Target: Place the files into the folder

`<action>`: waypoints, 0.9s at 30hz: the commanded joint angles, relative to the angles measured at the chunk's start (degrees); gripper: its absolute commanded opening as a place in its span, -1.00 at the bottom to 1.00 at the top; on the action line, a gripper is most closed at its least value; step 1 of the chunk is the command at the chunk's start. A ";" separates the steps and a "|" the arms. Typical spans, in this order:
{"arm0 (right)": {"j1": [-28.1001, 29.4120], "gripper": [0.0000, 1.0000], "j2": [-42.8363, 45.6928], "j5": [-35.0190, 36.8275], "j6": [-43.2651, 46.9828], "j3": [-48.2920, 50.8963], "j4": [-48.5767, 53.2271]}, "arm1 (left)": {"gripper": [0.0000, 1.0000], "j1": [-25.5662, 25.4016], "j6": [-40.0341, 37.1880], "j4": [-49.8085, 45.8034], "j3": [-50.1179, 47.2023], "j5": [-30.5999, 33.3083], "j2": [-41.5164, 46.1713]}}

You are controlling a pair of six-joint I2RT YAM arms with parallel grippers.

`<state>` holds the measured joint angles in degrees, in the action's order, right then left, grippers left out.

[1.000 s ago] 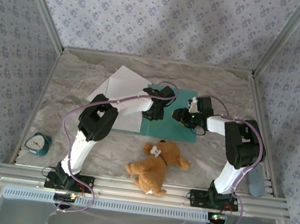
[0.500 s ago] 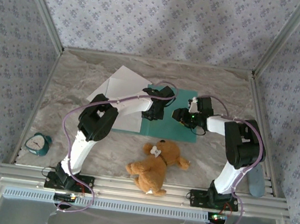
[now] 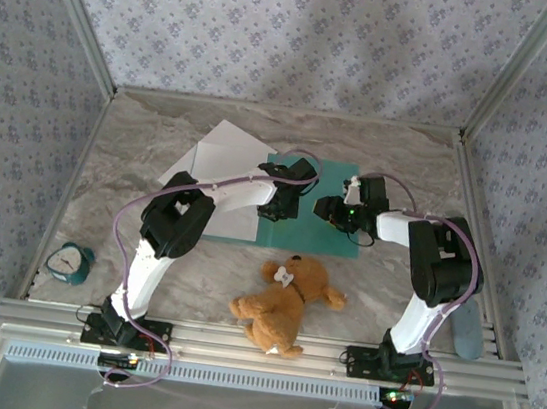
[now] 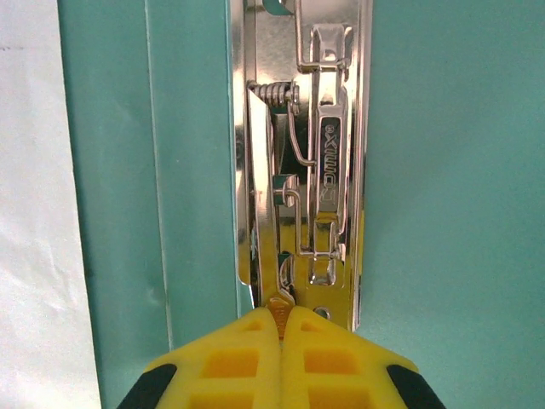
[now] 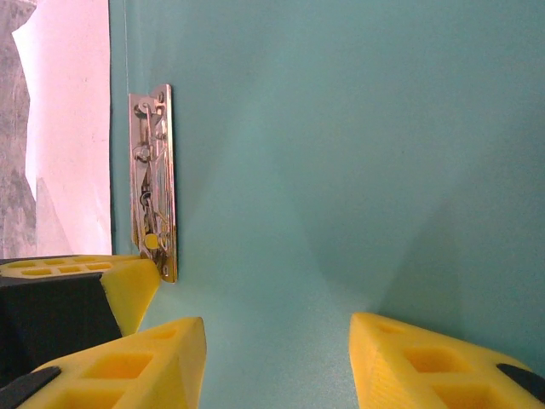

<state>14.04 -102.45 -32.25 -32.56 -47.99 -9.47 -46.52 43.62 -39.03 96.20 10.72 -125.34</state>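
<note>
At the near end of the metal clip (image 4: pixel 315 170), the left gripper (image 4: pixel 278 317) has its two yellow fingers pressed tight together. A sliver of the clip's thin lever sits pinched between their tips. From above, this gripper (image 3: pixel 278 210) points down at the middle of the folder (image 3: pixel 309 240). The right wrist camera catches one of its yellow fingers touching the lower end of the clip (image 5: pixel 153 179).

Just right of it, the right gripper (image 5: pixel 277 336) hangs over bare teal card with its fingers about half spread and nothing between them. From above it (image 3: pixel 328 212) faces the left gripper across the folder's right half.

The folder (image 5: pixel 341 128) lies open and flat on the marble table (image 3: pixel 410 162), with the clip running along its inner crease.

The files (image 3: pixel 225 153), two white sheets, lie to the left of the clip, one square to the folder and one skewed behind it. Their right edge (image 4: pixel 30 213) meets the teal strip beside the crease.

Nearer the arm bases a brown teddy bear (image 3: pixel 286 302) lies on the table, apart from the folder. A small green alarm clock (image 3: pixel 69 263) sits at the table's left edge.
</note>
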 commanded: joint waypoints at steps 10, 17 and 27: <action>1.75 -0.01 -2.49 -0.78 -0.05 1.45 1.29 | -0.97 -1.82 -1.11 -2.73 4.03 -3.09 1.41; 0.99 -0.01 -2.20 -0.97 0.37 1.96 1.47 | -0.96 -1.32 -2.32 -9.30 8.57 2.29 1.65; 0.66 -0.01 -2.23 -1.19 1.52 1.62 2.74 | -0.67 0.98 -4.10 -12.92 12.47 5.07 3.89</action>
<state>14.22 -102.54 -32.53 -32.27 -47.53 -10.81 -45.74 40.73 -48.73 106.19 14.85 -124.68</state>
